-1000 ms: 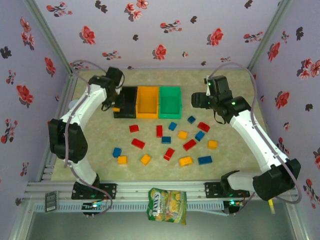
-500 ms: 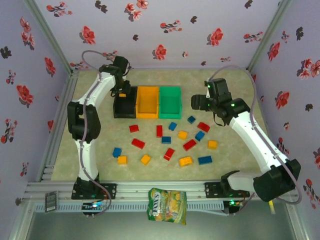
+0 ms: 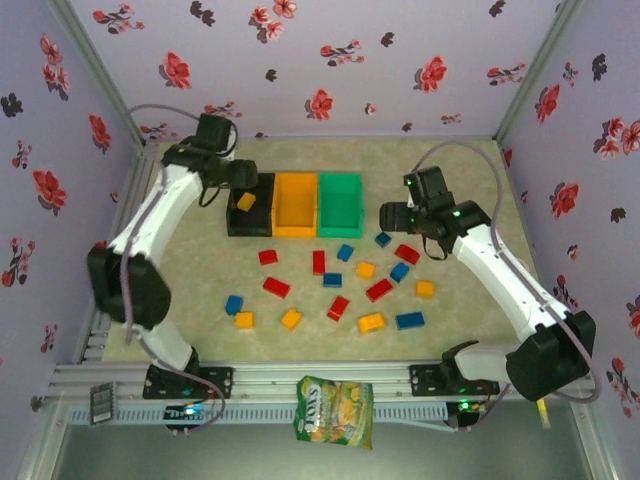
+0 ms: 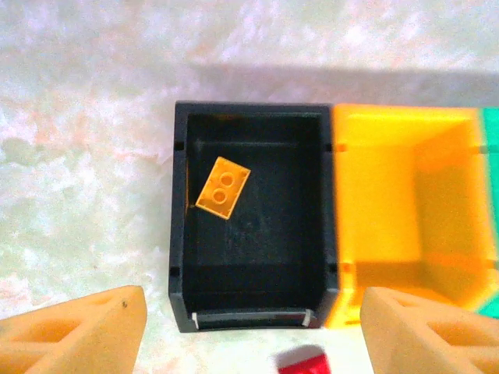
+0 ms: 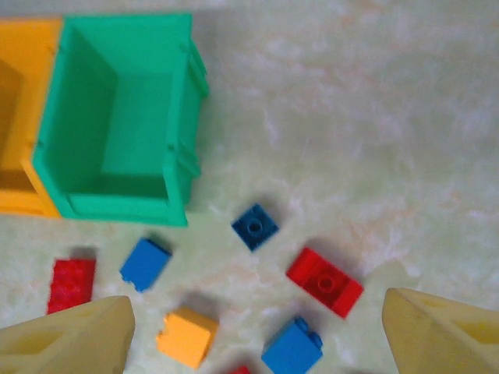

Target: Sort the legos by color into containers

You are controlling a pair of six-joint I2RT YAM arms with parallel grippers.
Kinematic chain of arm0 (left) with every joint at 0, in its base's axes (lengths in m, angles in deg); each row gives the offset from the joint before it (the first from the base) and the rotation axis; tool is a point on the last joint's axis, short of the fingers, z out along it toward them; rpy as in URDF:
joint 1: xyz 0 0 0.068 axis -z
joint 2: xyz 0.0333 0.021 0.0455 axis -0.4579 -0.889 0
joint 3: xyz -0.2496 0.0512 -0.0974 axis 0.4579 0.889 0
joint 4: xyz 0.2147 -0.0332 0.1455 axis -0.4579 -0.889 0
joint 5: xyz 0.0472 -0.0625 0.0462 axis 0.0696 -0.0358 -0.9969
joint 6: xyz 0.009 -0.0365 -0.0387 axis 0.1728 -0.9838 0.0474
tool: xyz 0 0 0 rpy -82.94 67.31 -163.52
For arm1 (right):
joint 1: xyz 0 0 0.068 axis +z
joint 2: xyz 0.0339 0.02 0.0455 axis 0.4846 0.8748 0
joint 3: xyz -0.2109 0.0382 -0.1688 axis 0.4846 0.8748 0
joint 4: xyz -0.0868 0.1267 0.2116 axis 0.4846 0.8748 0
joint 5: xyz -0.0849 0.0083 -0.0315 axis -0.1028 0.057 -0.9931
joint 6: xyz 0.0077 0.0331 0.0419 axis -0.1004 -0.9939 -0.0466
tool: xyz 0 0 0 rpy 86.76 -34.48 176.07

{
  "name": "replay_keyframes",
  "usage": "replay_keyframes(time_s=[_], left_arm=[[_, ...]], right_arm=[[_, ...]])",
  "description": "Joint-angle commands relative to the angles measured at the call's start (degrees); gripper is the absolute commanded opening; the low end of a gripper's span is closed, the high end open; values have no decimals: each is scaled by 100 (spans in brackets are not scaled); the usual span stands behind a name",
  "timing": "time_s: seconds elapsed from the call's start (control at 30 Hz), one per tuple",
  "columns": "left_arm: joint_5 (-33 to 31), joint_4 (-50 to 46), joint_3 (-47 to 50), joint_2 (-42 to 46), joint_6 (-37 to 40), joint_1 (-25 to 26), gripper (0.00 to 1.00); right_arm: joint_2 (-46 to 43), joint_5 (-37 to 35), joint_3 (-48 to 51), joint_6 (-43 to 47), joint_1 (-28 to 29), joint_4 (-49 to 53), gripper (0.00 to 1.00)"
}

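Note:
Three joined bins stand at the back: black (image 3: pixel 262 184), orange (image 3: pixel 294 228), green (image 3: pixel 340 230). One yellow-orange brick (image 3: pixel 245 201) lies flat in the black bin (image 4: pixel 178 234), studs down (image 4: pixel 223 186). My left gripper (image 3: pixel 232 185) hangs open over that bin's back-left side, its fingers (image 4: pixel 78 327) wide apart and empty. Several red, blue and yellow-orange legos (image 3: pixel 339 307) lie scattered on the table. My right gripper (image 3: pixel 388 215) is open above bricks near the green bin (image 5: pixel 183 117): a dark blue one (image 5: pixel 255 226), a red one (image 5: pixel 323 282), a yellow-orange one (image 5: pixel 187 336).
A yellow-green snack bag (image 3: pixel 335 408) lies on the front rail between the arm bases. Flowered walls close the table on three sides. A red brick (image 4: pixel 302 362) sits just in front of the black bin. The orange bin (image 4: pixel 390 202) and green bin are empty inside.
The yellow-orange brick held by my left gripper over the black bin now lies inside it, and that gripper is open. My right gripper has come down and forward towards the bricks.

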Motion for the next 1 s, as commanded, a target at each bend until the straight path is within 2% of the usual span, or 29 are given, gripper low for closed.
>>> replay_keyframes(time_s=[0.0,0.2,0.37,0.53,0.7,0.97], left_arm=[[344,641,768,897,-113,89,75],[368,1070,1501,1799,-95,127,78],[385,1058,1431,1834,-84,162,78],[401,1056,1439,1867,-9,226,79],[621,1161,1590,2053,156,269,79],[1435,1544,2007,2513,450,365,80]], right_arm=[[-2,35,465,-445,70,273,83],[26,-167,1086,-1357,104,114,80],[151,-158,1565,-2542,186,-180,75],[179,-158,1786,-3308,341,-501,69],[192,-214,1975,-3528,350,-776,68],[718,-148,1965,-3568,341,-1091,64]])
